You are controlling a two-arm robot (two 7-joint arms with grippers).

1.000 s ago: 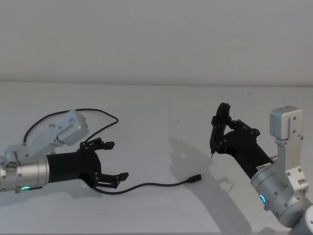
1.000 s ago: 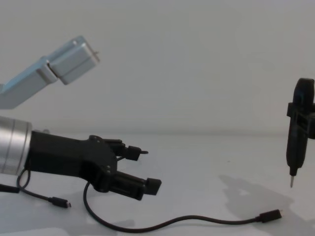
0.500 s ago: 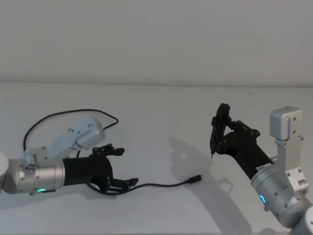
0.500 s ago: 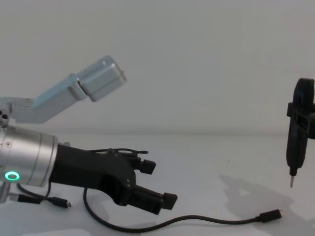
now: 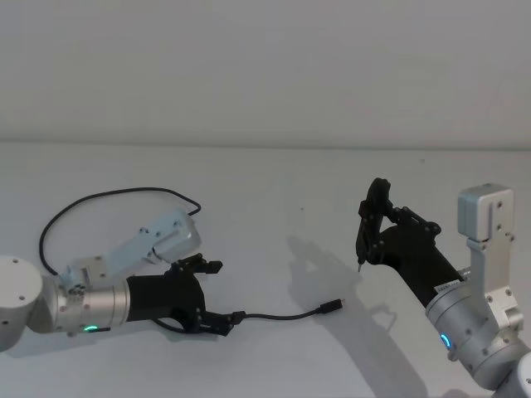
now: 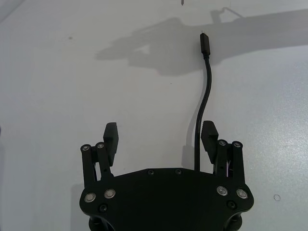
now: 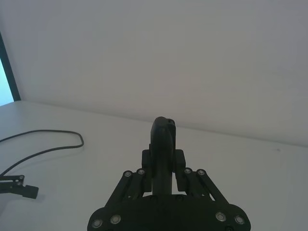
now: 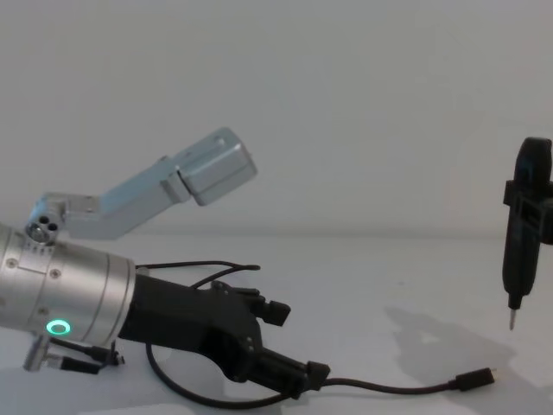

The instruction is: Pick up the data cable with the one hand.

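Bench (image 5: pixel 274 174): white, plain surface; it carries the one item under inspection.

My left gripper (image 5: pixel 224 292): low over the near left part of the bench and reaching toward the middle, with a green ring light lit on its silver wrist. Fingers released and set wide apart. In the left wrist view the gap between them (image 6: pixel 160 130) is unobstructed apart from the cable at one side.

My right gripper (image 5: pixel 383 225): raised above the right side of the bench, well apart from the left. Its fingers are clenched on a pen-like tool (image 8: pixel 523 229), which hangs roughly upright with its thin metal tip pointing down, clear of the surface.

Data cable (image 5: pixel 282 314): lying on the bench. One run passes between my left fingers, just beside the nearer one; I cannot tell whether it touches that finger. From there it continues toward the middle of the bench. The remainder sweeps in a broad loop (image 5: pixel 116 192) behind my left arm.

Plug (image 5: pixel 333 305): small, black, metal-tipped, at the free end of the cable between the two grippers, resting on the bench.
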